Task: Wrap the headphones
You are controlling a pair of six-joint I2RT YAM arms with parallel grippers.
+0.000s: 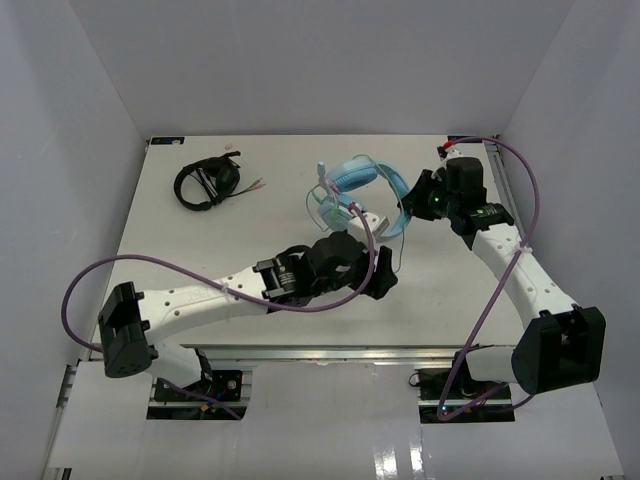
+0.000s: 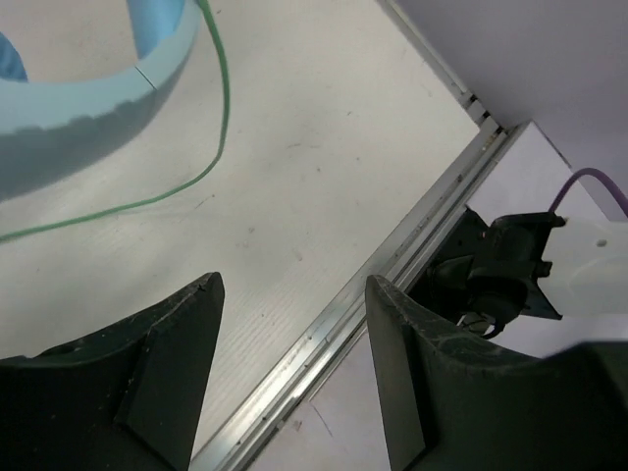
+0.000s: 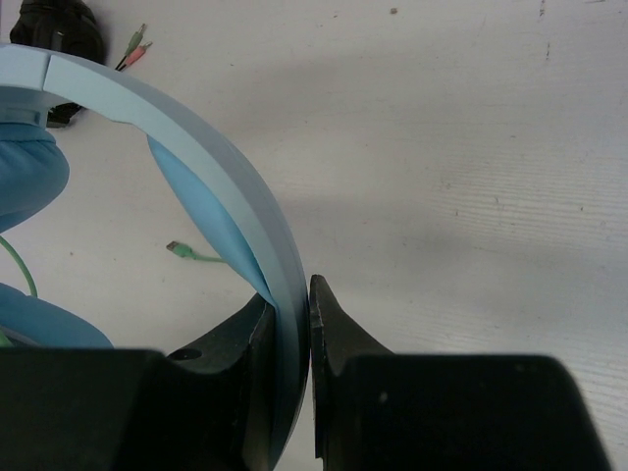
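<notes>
We note the headphones [image 1: 352, 178] at mid-rear of the table [image 1: 200, 250], their headband pinched tight between the fingers of the right gripper [image 3: 291, 306]. The left gripper [image 2: 294, 289] gapes with nothing between its fingers, near the pale green cable [image 2: 222, 108]. The black headphones [image 1: 207, 184] lie well apart, rear left.

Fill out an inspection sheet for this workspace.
Surface: white table, lightly scuffed.
Job's things: light blue headphones, headband clamped in the right pincer.
Clutter: black headphones at the far left, plugs loose.
Grippers: right pincer shut on the headband; left pincer open, empty.
Cables: pale green cable lying loose on the table; purple cables looping from both arms.
Surroundings: white walls on three sides.
</notes>
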